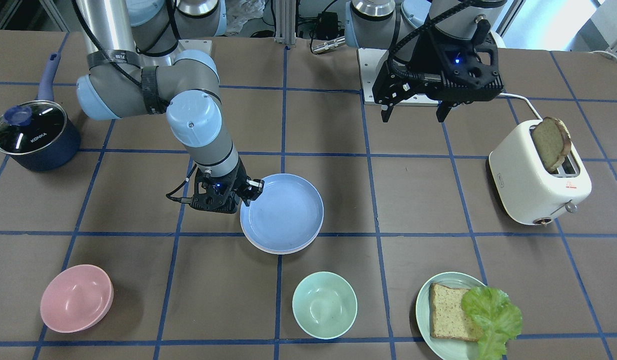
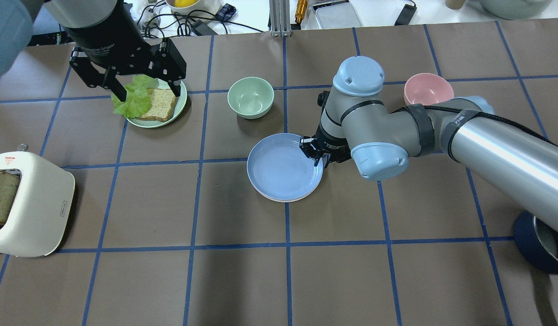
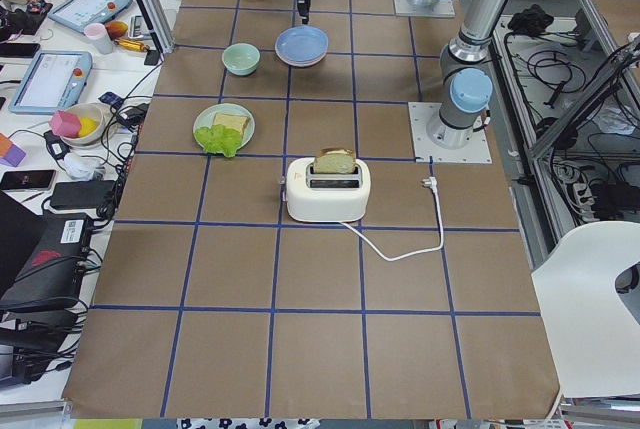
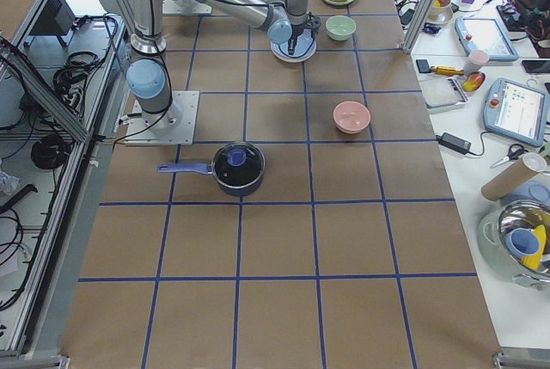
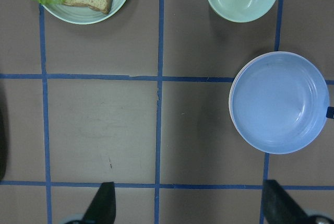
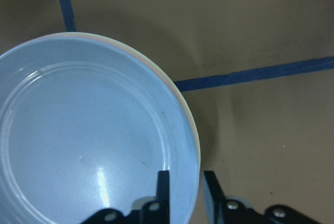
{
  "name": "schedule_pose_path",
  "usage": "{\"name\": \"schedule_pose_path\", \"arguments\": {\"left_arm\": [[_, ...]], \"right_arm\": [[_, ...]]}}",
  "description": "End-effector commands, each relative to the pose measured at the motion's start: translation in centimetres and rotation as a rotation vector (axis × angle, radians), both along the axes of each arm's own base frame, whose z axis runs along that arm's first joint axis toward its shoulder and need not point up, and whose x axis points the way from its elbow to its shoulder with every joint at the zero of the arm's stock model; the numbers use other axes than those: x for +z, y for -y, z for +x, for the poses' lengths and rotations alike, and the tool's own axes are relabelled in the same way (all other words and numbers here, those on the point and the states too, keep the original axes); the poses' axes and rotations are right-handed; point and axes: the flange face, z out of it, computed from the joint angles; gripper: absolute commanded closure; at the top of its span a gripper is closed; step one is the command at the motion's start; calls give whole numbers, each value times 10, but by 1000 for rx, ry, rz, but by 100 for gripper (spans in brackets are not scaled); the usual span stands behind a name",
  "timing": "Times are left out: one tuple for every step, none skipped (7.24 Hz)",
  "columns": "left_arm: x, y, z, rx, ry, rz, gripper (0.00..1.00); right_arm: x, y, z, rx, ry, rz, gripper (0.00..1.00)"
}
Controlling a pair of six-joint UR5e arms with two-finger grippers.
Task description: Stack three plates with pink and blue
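Observation:
A light blue plate [image 1: 283,212] lies on top of a stack at the table's middle. It also shows in the overhead view [image 2: 283,170] and the left wrist view [image 5: 279,104]. A pink plate's rim [image 1: 268,250] shows under it. In the right wrist view a thin pink line and a pale cream edge [image 6: 197,130] run round the blue plate [image 6: 88,140]. My right gripper [image 1: 249,194] straddles the blue plate's rim with one finger inside and one outside, and is opening. My left gripper [image 1: 413,117] hangs open and empty, high above the table.
A mint bowl [image 1: 324,305] and a pink bowl [image 1: 75,298] stand near the operators' edge. A pale green plate [image 1: 426,310] holds bread and lettuce. A white toaster [image 1: 533,185] with a slice stands on my left. A dark blue lidded pot [image 1: 35,137] is on my right.

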Motion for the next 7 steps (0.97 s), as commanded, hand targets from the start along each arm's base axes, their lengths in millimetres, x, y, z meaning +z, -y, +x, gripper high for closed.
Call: {"name": "schedule_pose_path", "arguments": {"left_arm": [[-1,0,0,-1,-1,1,0],[1,-1,0,1,-3,-2,0],[1,-1,0,1,-3,-2,0],[3,-2,1,1,0,-5,0],[2,-2,1,1,0,-4,0],[2,-2,1,1,0,-4,0],[1,-1,0,1,-2,-2,0]], "right_arm": [[13,10,-3,0,5,-29,46],[30,19,-3,5,7,-56,44],[47,27,-4,23,7,-78,43],[65,33,-10,75,1,-79,43],[87,47,-30,101,-25,-100,43],[105,53,-42,113,-37,-103,43],[117,57,-52,131,-42,-101,43]]}}
